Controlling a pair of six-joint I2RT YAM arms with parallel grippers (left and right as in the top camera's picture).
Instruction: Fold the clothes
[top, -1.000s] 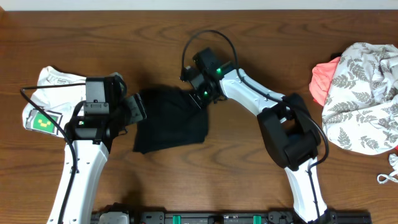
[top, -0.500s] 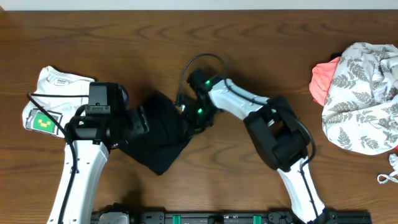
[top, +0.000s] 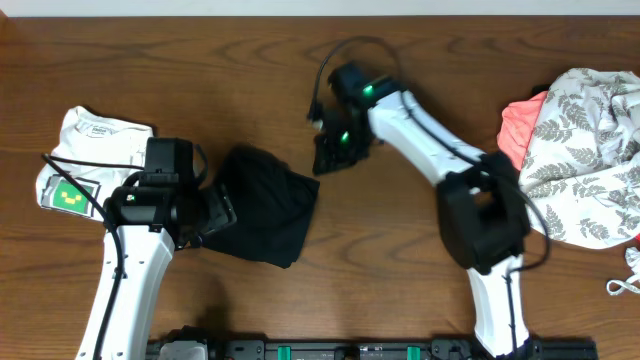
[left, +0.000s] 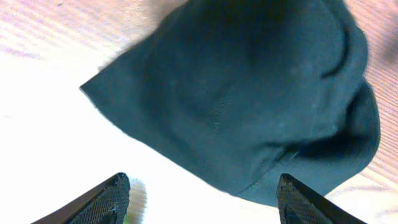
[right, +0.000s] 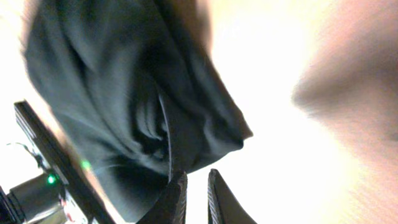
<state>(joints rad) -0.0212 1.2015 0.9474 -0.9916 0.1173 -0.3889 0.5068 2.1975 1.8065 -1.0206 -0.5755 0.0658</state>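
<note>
1. white shirt (top: 95, 135) behind left gripper (left: 205, 198): collar label (top: 97, 128) and green patch (top: 70, 195), text too small to read.
2. leaf-print cloth (top: 585, 150) against pink cloth (top: 518, 130), well off to right gripper's (right: 197, 193) outer side.
3. left gripper: fingers spread wide, empty; black garment (top: 265, 205) bunched just ahead of tips.
4. right gripper: fingers nearly together, gripping nothing; garment just ahead.

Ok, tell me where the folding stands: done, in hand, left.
Done: a white garment sits folded at far left. In hand: the black garment, rumpled and still being worked on, though nothing is gripped; the left gripper is open at the black garment's edge, the right gripper is off it, shut and empty. Left: the leaf-print cloth and coral piece heaped at right look unfolded.
</note>
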